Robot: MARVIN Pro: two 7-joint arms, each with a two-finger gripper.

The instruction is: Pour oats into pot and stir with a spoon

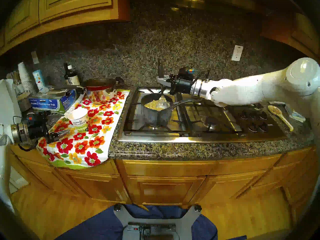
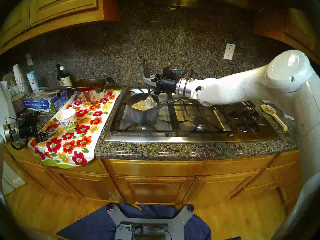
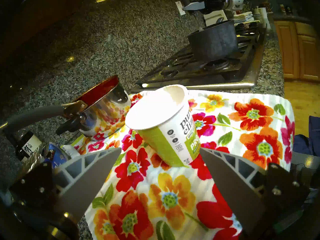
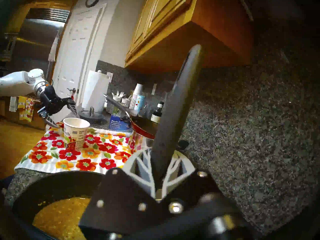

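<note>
Right gripper (image 4: 158,173) clamping spoon (image 4: 174,113), oats (image 1: 154,105) in pot (image 1: 155,113)

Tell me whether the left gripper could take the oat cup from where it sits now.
Probably yes. The left gripper is open and aimed at the oat cup, which stands upright on the floral towel just beyond its fingertips, with nothing between them.

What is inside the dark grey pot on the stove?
The pot holds yellowish oats and the pale bowl of the spoon, held by the right gripper. The pot's bottom is covered.
</note>
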